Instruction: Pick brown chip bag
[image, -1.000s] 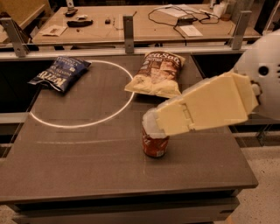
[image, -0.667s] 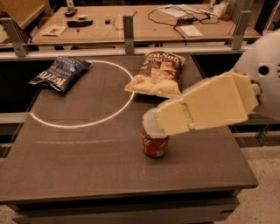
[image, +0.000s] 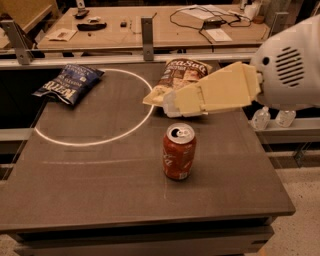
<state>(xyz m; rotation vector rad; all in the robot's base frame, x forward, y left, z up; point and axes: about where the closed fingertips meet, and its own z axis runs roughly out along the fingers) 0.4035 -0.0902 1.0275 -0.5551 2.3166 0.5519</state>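
So, a puffy, crinkly brown chip bag (image: 182, 75) with white lettering on its dark top and a pale cream lower half was found lying flat toward the back of the dark grey desk (image: 100, 190). It was right of the middle, just outside the right side of a thin white circle (image: 90, 142) marked on the top. The bag's near edge was partly covered by a blocky cream-coloured arm segment (image: 220, 92), which was stretched in from a rounded white robot housing (image: 292, 60) at the right. The claw (image: 170, 106) was located at the left tip of that arm, over the bag's near edge. Whether it was spread or pressed together couldn't be told, and contact with the bag couldn't be made out either. A red aluminium soda can (image: 179, 151) was seen standing upright nearer the front, below the claw and apart from the bag. A dark blue chip bag (image: 70, 84) with white lettering was lying at the circle's far-left side, well apart from the brown one. A wooden workbench (image: 150, 27) strewn with cables was visible behind.
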